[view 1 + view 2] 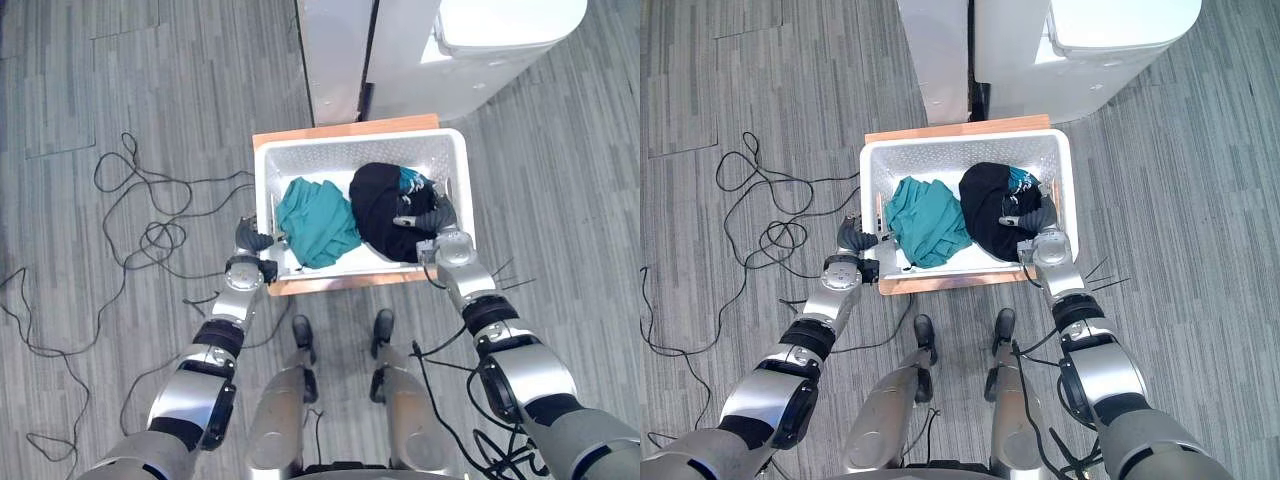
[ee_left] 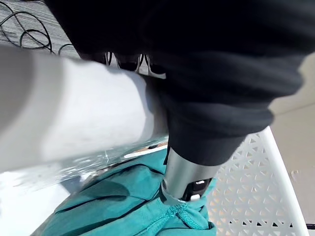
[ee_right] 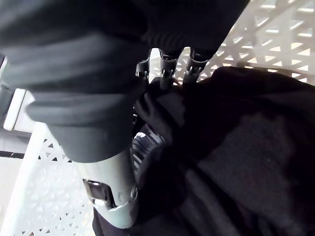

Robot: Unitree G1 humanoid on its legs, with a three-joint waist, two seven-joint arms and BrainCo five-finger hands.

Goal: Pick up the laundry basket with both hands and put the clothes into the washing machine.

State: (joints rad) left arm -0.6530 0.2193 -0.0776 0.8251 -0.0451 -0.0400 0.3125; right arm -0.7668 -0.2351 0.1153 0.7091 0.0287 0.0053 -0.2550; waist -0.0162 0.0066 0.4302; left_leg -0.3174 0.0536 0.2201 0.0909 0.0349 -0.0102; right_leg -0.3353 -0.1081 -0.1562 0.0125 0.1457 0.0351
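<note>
Seen from above, a white laundry basket (image 1: 340, 160) with perforated walls sits on a low wooden board (image 1: 340, 284) on the grey floor (image 1: 120, 80). The robot stands just beside its near edge. Two bundles of clothes lie in the basket: a teal garment (image 1: 315, 220) on the robot's left and a black garment (image 1: 385, 215) on its right, touching in the middle. Just beyond the board stands a white cabinet (image 1: 335, 50). The white washing machine (image 1: 490, 50) is beside it to the right, near enough that the load would probably not need carrying far.

The left hand (image 1: 252, 240) is at the basket's left rim, near the front corner. Its wrist view shows the thumb (image 2: 189, 172) hooked down inside, over the teal cloth, and the fingers (image 2: 145, 66) on the outer side. The rim appears pinched between them, which suits lifting from that side.

The right hand (image 1: 440, 218) is not on the matching rim. It reaches over the basket's near right corner and rests on the black garment, close to the right wall. Whether it has closed on the cloth or simply lies against it cannot be told.

The basket looks flat on the board, so the two-handed lift seems not yet begun. With only one side gripped the basket would probably tip, so the right hand likely needs its own hold on the right wall.
</note>
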